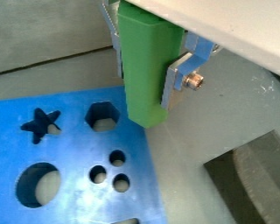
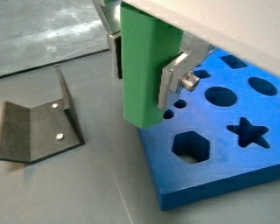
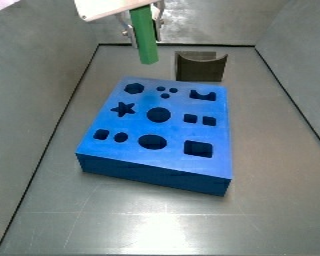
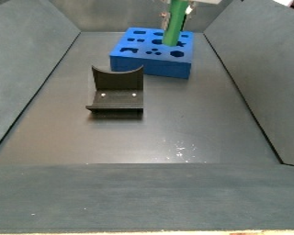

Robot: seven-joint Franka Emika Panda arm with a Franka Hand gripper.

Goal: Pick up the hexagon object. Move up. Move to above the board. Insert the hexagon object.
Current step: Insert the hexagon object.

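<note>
Peg (image 1: pixel 146 70) upright, clamped in hand (image 1: pixel 145 66), raised clear of blue board (image 3: pixel 216 160), hanging near board's edge. Judged step: carry to above board. Next: shift over hexagon hole (image 1: pixel 102 114), line up flats, then lower straight. Fixture (image 4: pixel 115 92) well apart.

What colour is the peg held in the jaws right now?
Bright green hexagon object, clearest in a wrist view, clamped in the gripper above the board.

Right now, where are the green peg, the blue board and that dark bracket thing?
hexagon object (image 3: pixel 145 38): side view, mid-shaft, held in the gripper (image 1: pixel 150 74).
board (image 3: pixel 176 130): side view, bare top between holes.
fixture (image 4: pixel 114 92): side view, inner face of its base plate.
</note>
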